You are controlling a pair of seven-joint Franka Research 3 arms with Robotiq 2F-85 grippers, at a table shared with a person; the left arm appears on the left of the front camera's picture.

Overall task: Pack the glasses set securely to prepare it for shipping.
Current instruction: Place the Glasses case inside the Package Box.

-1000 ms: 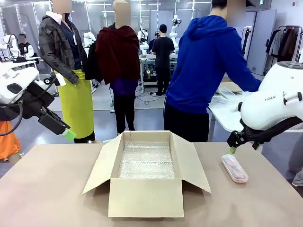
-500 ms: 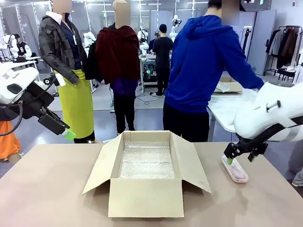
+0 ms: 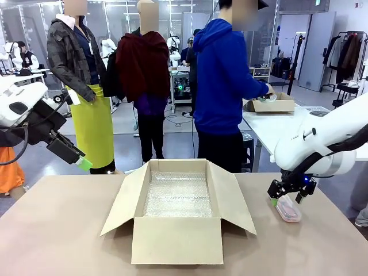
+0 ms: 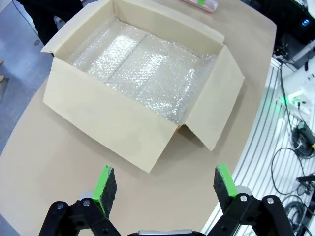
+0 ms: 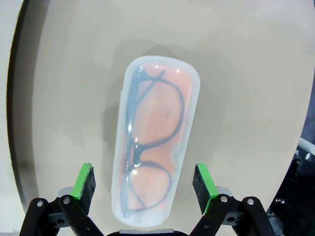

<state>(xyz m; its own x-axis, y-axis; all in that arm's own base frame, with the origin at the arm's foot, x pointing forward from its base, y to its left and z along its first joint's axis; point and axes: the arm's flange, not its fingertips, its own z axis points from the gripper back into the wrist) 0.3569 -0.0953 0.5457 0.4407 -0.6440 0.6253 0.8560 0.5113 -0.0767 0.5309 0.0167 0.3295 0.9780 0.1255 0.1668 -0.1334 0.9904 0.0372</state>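
Cardboard box (image 3: pixel 177 240): matt brown paperboard, plain, rough cut edges. Bubble wrap (image 4: pixel 142 73) on its floor: clear plastic, shiny, bumpy. Pink glasses case (image 5: pixel 155 137): smooth glossy plastic, see-through lid w/ glare streaks, pale pink base; eyeglasses (image 5: pixel 147 142) inside, thin dark frame, slight sheen. Table (image 3: pixel 57 230): smooth matt beige top. Right gripper (image 5: pixel 142 172) pads (image 5: pixel 83 184): matt green, rubbery-looking; fingers (image 5: pixel 74 214) matt black. Right arm (image 3: pixel 322 144) shell: glossy white plastic.

Bright, even overhead light; glare on the pink case (image 5: pixel 157 142) and bubble wrap (image 4: pixel 142 64); wrist-view edges warp.
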